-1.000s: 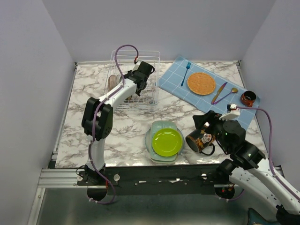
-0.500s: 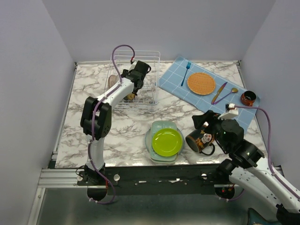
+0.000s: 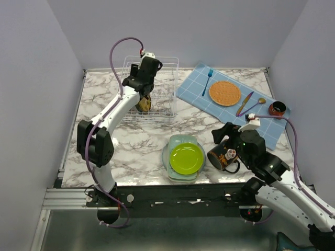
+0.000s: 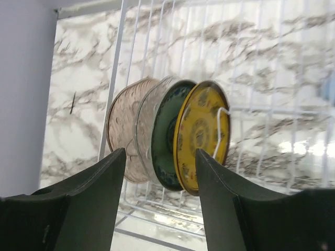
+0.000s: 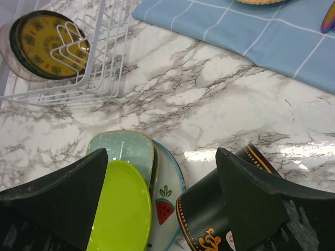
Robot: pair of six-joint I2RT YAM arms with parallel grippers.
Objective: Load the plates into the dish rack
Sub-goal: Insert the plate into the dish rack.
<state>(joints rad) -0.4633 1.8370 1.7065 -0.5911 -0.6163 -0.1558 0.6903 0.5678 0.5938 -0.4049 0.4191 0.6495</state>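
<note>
While my left gripper (image 4: 159,157) hangs open above four plates (image 4: 167,130) standing in the dish rack (image 4: 116,73), my right gripper (image 5: 161,154) gapes empty over stacked plates (image 5: 123,209) beside the mug (image 5: 209,219).

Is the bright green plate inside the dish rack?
No, the bright green plate lies flat on top of the mint-green plate, outside the dish rack.
</note>
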